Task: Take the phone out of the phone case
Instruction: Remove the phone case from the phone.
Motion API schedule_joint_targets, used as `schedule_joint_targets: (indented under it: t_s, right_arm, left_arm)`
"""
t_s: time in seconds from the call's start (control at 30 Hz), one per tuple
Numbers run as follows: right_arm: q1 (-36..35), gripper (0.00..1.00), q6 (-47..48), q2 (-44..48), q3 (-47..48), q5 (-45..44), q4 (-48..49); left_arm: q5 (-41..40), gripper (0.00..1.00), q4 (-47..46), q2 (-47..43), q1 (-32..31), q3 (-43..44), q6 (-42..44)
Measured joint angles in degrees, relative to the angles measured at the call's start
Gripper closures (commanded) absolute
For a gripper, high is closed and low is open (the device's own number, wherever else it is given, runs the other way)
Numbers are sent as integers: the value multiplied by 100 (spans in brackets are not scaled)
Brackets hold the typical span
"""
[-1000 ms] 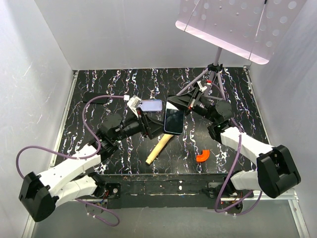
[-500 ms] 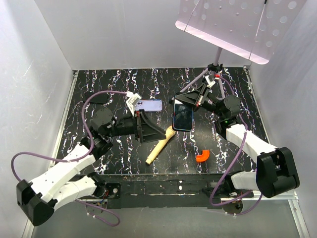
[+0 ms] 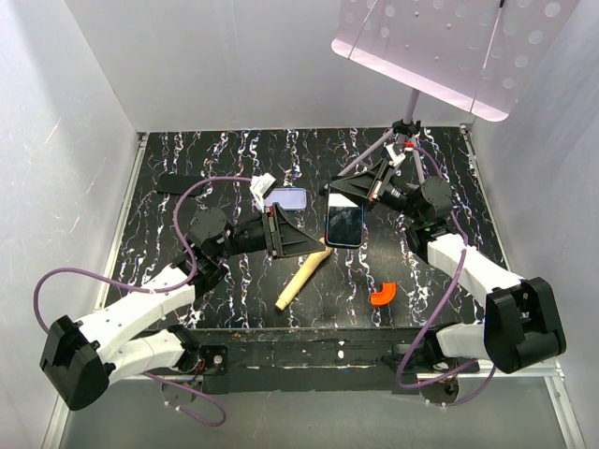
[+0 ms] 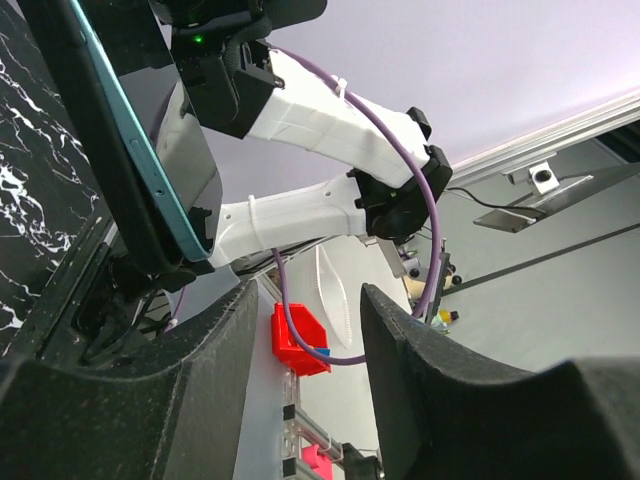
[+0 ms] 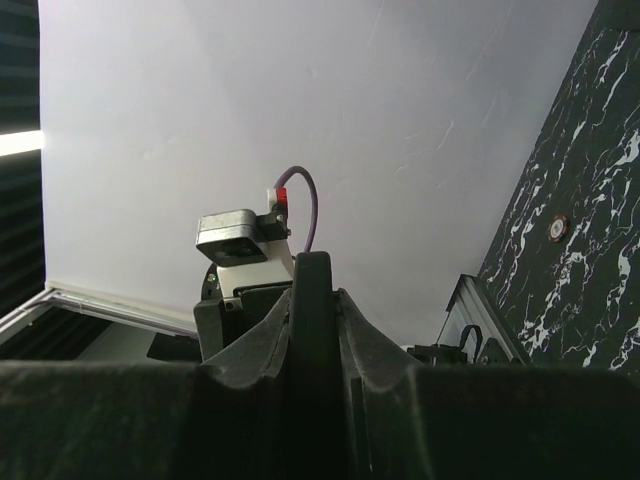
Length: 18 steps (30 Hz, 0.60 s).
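My right gripper [image 3: 350, 196] [image 5: 314, 296] is shut on the top end of the phone [image 3: 344, 225], which hangs off the table with its glossy screen facing up. In the right wrist view the phone [image 5: 312, 340] shows edge-on, clamped between both fingers. The lavender phone case [image 3: 286, 198] sits empty just left of the phone, beside my left wrist. My left gripper [image 3: 292, 241] [image 4: 305, 300] is open with nothing between its fingers and points toward the phone [image 4: 120, 160], whose teal edge shows at the upper left of the left wrist view.
A wooden stick [image 3: 301, 278] lies on the marbled black table [image 3: 234, 154] below the phone. An orange curved piece [image 3: 382, 296] sits to the right front. A dull black flat rectangle [image 3: 178, 182] lies at back left. A tripod [image 3: 404, 140] holding a perforated panel stands at back right.
The right gripper has carried the phone slightly to the right. The left gripper's jaws have narrowed and the arm has shifted slightly. The case stays where it was.
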<state>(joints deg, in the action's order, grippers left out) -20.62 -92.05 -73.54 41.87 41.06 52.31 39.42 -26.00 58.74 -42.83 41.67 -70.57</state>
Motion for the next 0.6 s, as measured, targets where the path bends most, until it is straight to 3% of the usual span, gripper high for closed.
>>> schedule_joint_targets:
  t_s: [0.6]
  right_arm:
    - [-50, 99, 129, 157, 22, -59, -249]
  left_arm:
    - [-205, 62, -273, 490, -79, -81, -144]
